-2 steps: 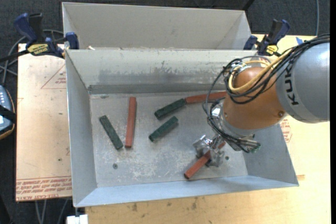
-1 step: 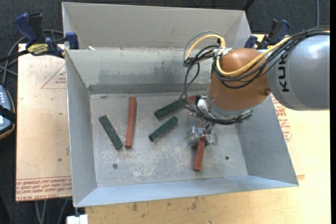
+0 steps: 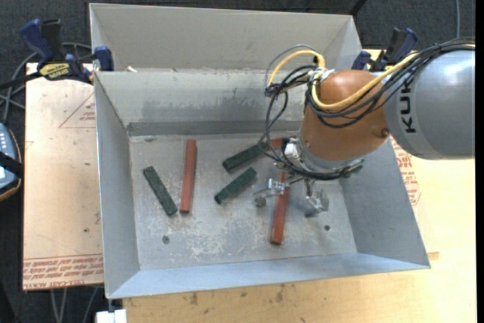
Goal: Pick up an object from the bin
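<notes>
Pincer [image 3: 289, 202] hangs released, its fingers spread on either side of a red-brown stick [image 3: 277, 225] that lies toward 4 o'clock on the bin [image 3: 113, 163] floor. The stick runs from between the fingers toward 6 o'clock. A dark green bar [image 3: 235, 186] lies near, at the pincer's 9 o'clock.
</notes>
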`<move>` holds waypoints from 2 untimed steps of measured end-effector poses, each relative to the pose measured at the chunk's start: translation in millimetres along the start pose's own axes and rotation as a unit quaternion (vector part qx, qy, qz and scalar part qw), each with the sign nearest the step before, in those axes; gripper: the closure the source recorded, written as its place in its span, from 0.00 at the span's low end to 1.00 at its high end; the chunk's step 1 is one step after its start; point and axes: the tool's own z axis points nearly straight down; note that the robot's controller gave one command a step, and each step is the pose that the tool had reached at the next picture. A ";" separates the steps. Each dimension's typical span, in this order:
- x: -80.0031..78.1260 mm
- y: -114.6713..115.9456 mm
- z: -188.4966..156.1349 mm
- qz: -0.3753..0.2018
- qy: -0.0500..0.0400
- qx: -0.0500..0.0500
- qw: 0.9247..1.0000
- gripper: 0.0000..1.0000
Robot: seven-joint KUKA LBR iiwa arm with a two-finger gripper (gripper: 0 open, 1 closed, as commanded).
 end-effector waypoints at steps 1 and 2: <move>0.2 -0.5 -1.0 0.000 0.000 0.000 1.000 1.00; 14.1 -69.9 -0.1 -0.248 0.000 0.001 0.969 1.00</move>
